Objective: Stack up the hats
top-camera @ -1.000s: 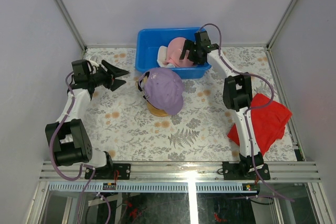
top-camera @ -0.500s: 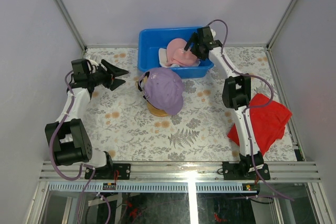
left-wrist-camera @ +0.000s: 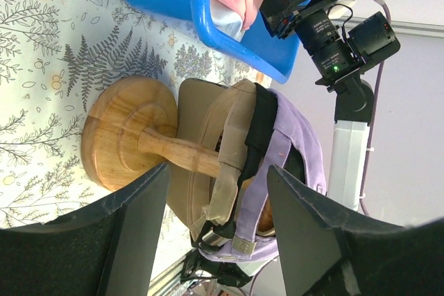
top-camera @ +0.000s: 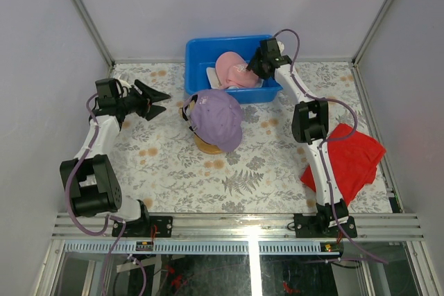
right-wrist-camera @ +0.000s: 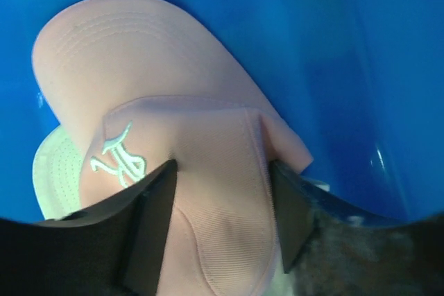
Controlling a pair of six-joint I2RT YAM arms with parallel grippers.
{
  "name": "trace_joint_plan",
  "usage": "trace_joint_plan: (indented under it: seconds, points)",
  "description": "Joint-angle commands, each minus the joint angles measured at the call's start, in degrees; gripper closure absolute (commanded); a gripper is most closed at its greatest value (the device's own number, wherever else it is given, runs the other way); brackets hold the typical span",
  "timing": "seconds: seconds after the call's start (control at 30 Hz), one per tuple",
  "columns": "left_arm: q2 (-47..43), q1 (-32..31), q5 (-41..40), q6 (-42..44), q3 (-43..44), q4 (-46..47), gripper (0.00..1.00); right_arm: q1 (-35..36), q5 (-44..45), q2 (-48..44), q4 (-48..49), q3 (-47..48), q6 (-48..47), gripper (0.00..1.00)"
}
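Right hand (right-wrist-camera: 220, 168) is at the pink cap (right-wrist-camera: 139, 67) in the blue bin (top-camera: 201, 50), fingers narrowing. Soft ribbed fabric is filling the gap; we can't tell if it's gripping yet. Left hand (left-wrist-camera: 218, 171) is hanging half open, empty, beside the lavender cap (top-camera: 216, 117) topping the stack on the wooden stand (left-wrist-camera: 125, 136).

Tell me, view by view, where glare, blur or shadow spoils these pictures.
Top external: even light, with one bright glare streak across the metal rail. Left wrist: sharp and evenly lit on the wooden stand. Right wrist: very close, the pink cap soft, blurred at lower right, sheen on the blue bin.
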Motion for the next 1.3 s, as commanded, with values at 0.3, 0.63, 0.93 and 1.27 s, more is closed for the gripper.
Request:
trace_joint_plan:
  seconds: [0.3, 0.63, 0.93, 1.27]
  points:
    - [-1.0, 0.5, -4.1, -0.3, 6.5, -0.9, 0.44, -1.0, -1.9, -3.6, 3.3, -1.2, -0.8, 1.00]
    - [-6.1, 0.6, -11.7, -1.3, 14.2, -3.5, 0.44, -1.8, -8.0, -15.3, 11.2, -3.2, 3.2, 1.00]
    - [-8.0, -2.0, -11.8, -2.7, 17.8, -2.9, 0.43, -4.6, -12.0, -25.9, 18.5, -10.4, 11.8, 1.00]
    - [-8.1, -15.5, -19.3, -13.1, 25.4, -2.6, 0.40, -4.7, -12.1, -36.2, 25.6, -19.2, 18.2, 1.00]
